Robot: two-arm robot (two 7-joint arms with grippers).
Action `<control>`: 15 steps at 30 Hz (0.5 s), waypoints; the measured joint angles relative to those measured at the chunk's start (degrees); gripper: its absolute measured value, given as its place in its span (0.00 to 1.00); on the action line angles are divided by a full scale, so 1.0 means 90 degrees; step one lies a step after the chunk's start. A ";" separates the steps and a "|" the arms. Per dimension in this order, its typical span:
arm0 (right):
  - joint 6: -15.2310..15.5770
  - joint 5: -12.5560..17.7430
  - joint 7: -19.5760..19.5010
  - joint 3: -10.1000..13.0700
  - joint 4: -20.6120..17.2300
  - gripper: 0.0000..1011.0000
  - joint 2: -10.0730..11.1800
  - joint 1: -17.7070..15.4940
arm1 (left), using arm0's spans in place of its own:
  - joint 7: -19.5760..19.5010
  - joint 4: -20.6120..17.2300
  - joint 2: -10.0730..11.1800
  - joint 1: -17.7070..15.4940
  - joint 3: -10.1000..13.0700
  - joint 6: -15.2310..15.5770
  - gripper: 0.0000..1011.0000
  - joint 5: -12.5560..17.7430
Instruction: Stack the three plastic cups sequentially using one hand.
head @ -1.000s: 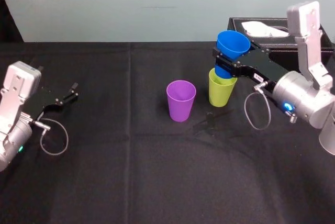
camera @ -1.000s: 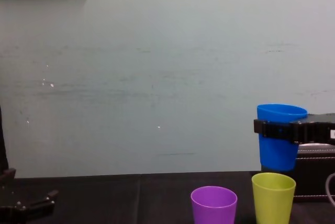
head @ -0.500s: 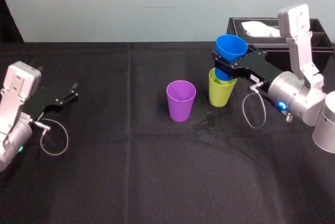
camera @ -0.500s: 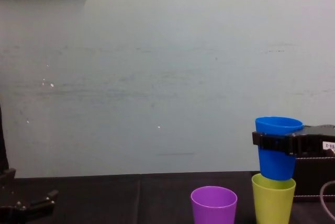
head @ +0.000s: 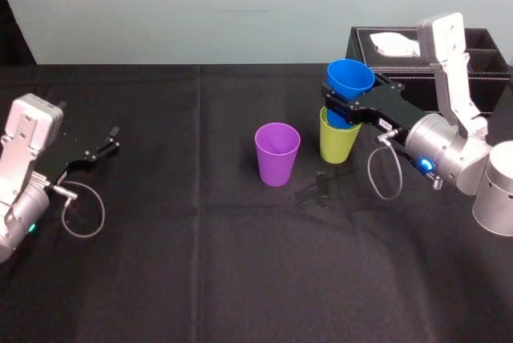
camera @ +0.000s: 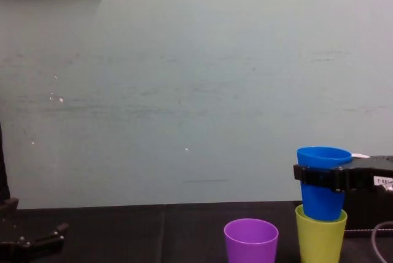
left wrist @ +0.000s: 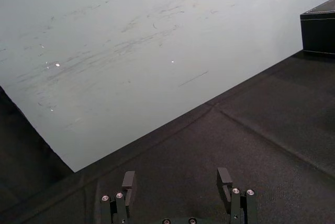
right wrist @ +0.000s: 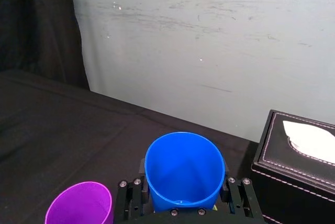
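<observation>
Blue plastic cup (head: 350,80): upright, clamped just below its rim by the right gripper (head: 351,96). Its base sits inside the mouth of the yellow-green cup (head: 338,143), with most of its body above that rim. Yellow-green cup: standing on the black surface (head: 200,263), right of centre, in front of a black tissue box (right wrist: 290,182). Purple cup (head: 277,153): upright, alone, just left of the pair, apart. Left gripper (head: 111,139): far left, low over the surface, fingers spread, holding nothing.

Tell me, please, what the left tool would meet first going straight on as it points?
Likely nothing near the left tool: bare tablecloth, then the wall. The right tool holds the blue cup in the yellow-green cup, off that line.
</observation>
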 joint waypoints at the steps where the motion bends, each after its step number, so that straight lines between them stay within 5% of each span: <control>1: -0.0012 -0.0012 0.0000 0.0001 0.0020 0.73 -0.0006 0.0002 | 0.0000 0.0000 0.0000 0.0000 0.0000 0.0000 1.00 0.0000; 15: -0.0090 -0.0119 0.0037 -0.0022 0.0251 0.73 -0.0075 0.0024 | 0.0000 0.0000 0.0000 0.0000 0.0000 0.0000 1.00 0.0000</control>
